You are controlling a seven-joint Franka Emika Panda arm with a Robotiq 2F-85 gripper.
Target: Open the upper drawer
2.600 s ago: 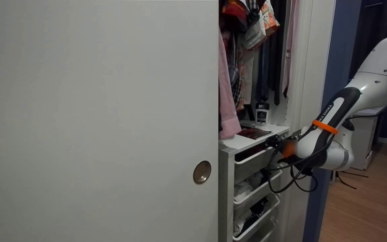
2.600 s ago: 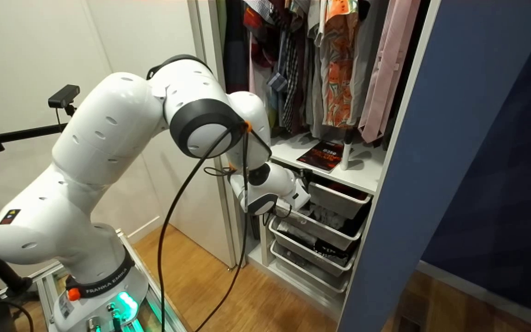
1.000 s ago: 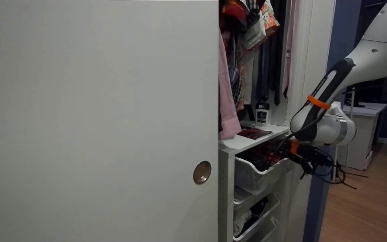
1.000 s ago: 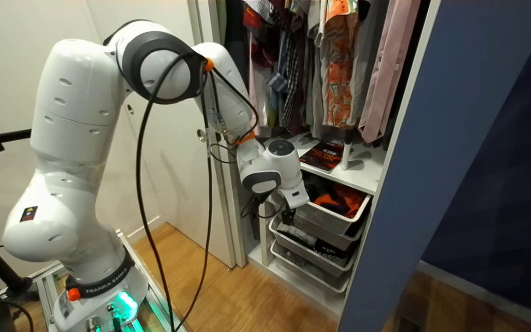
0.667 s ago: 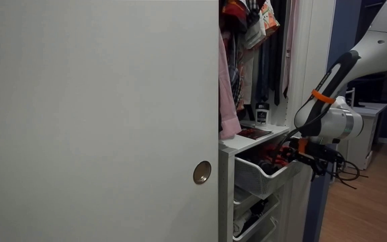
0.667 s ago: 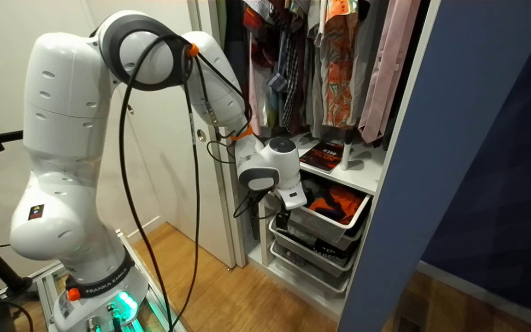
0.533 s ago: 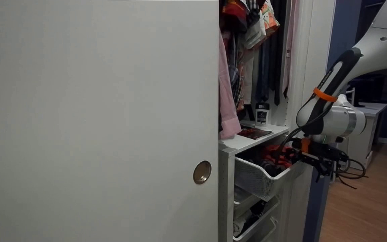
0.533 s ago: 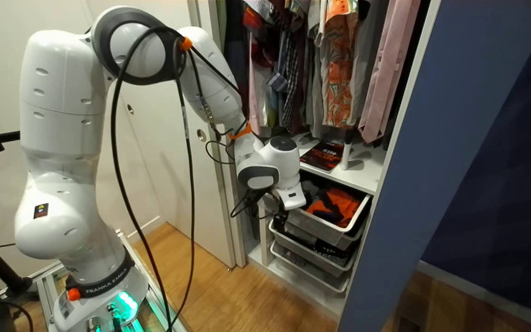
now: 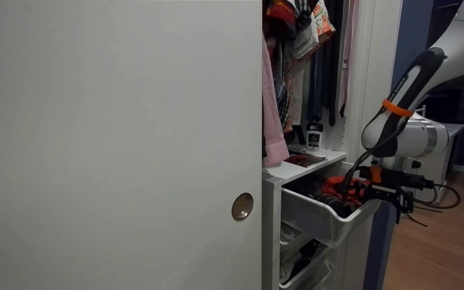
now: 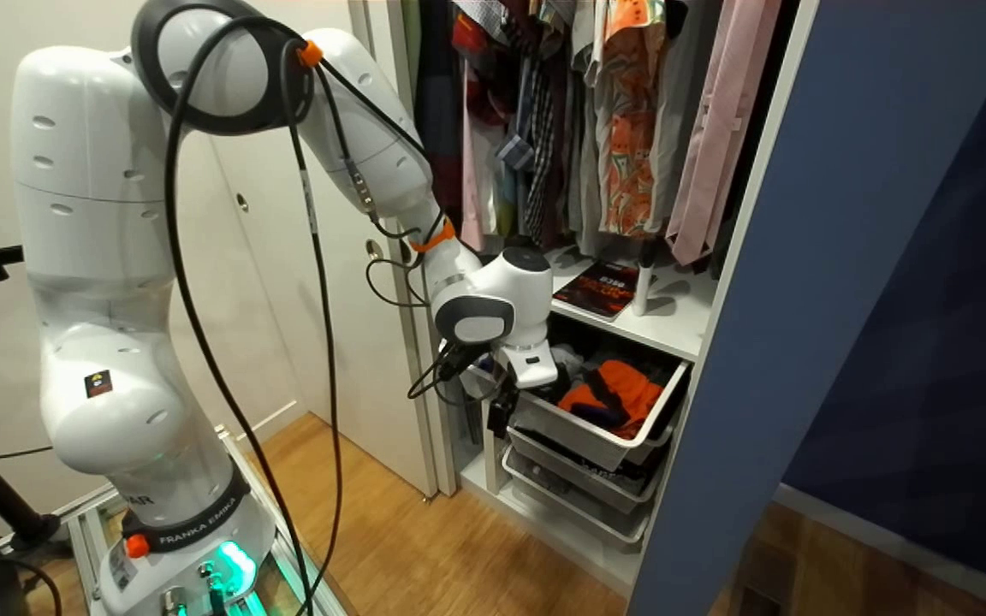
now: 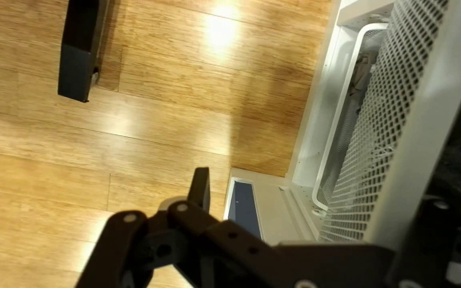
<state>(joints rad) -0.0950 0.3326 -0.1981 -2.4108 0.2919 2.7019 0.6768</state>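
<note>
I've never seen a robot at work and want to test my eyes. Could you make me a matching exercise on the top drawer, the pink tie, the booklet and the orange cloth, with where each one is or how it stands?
Things:
A. top drawer
B. pink tie
C. booklet
D. orange cloth

Places and states:
1. lying flat on the shelf
2. pulled out, below the shelf
3. inside the top drawer
4. hanging above the shelf

Right pairs: A-2; B-4; C-1; D-3
</note>
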